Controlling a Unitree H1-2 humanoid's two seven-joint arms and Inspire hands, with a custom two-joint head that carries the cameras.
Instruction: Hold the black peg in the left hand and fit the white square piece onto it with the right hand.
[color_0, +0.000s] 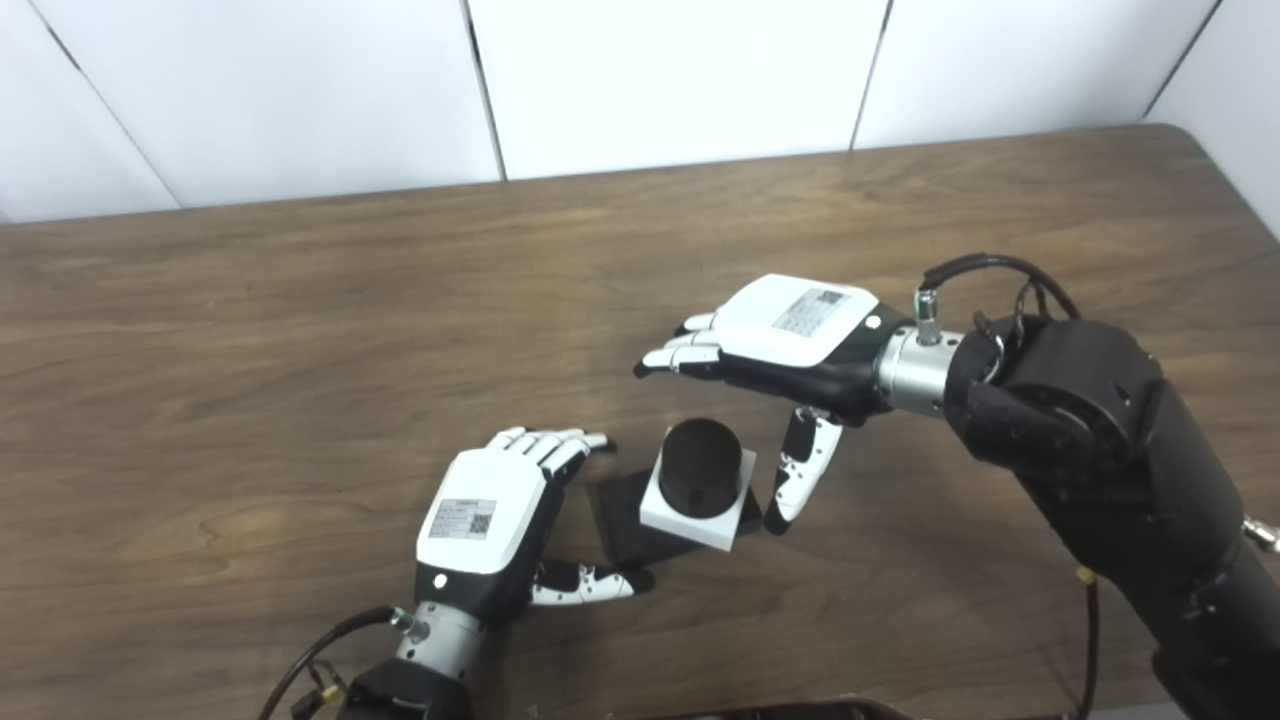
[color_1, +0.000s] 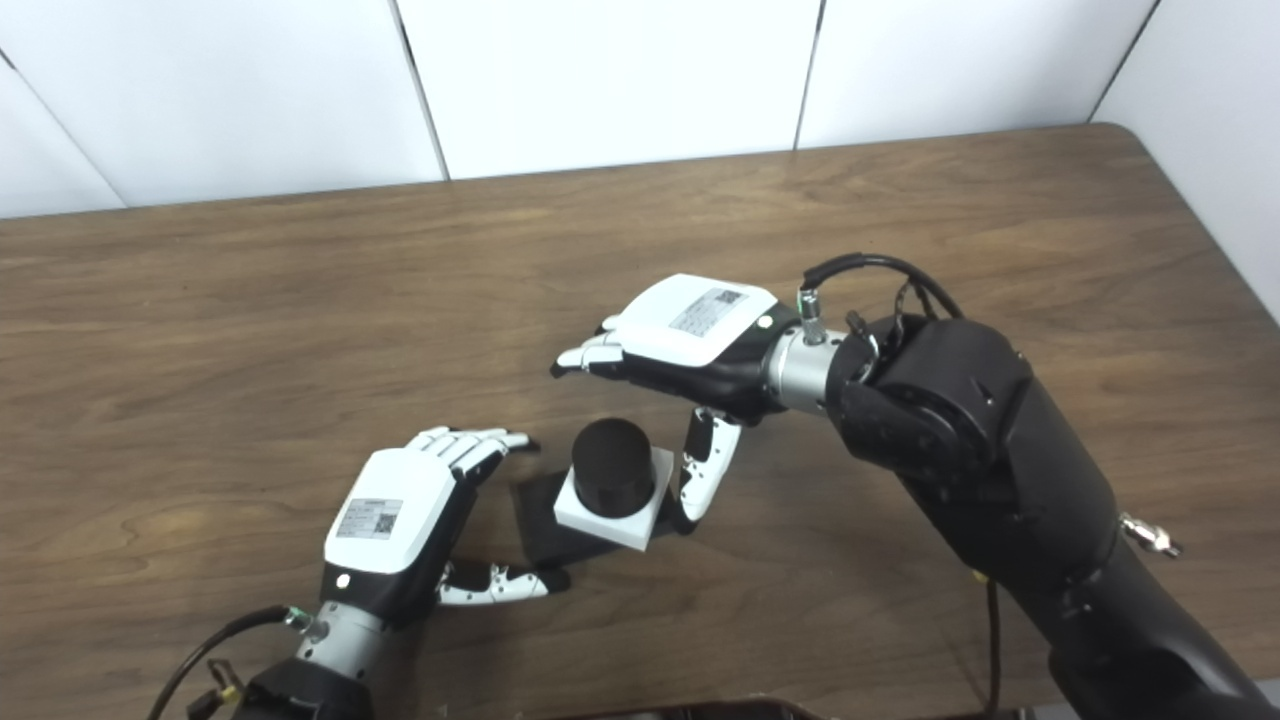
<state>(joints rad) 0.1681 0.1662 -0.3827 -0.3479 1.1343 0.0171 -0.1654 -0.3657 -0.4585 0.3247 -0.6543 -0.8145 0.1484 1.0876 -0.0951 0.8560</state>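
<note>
The black peg (color_0: 700, 467) is a short round cylinder rising from a flat black square base (color_0: 625, 520) that lies on the brown table (color_0: 300, 350). The white square piece (color_0: 700, 512) sits around the cylinder, resting on the base. My left hand (color_0: 490, 515) is open just left of the base, palm down, fingers and thumb spread toward it without gripping it. My right hand (color_0: 770, 345) is open and hovers above and right of the peg; its thumb (color_0: 795, 480) points down close beside the white piece's right edge.
White wall panels (color_0: 650, 70) stand behind the table's far edge. The table's right edge and rounded far corner (color_0: 1215, 160) are near my right arm. A dark object shows at the bottom edge (color_0: 780, 708).
</note>
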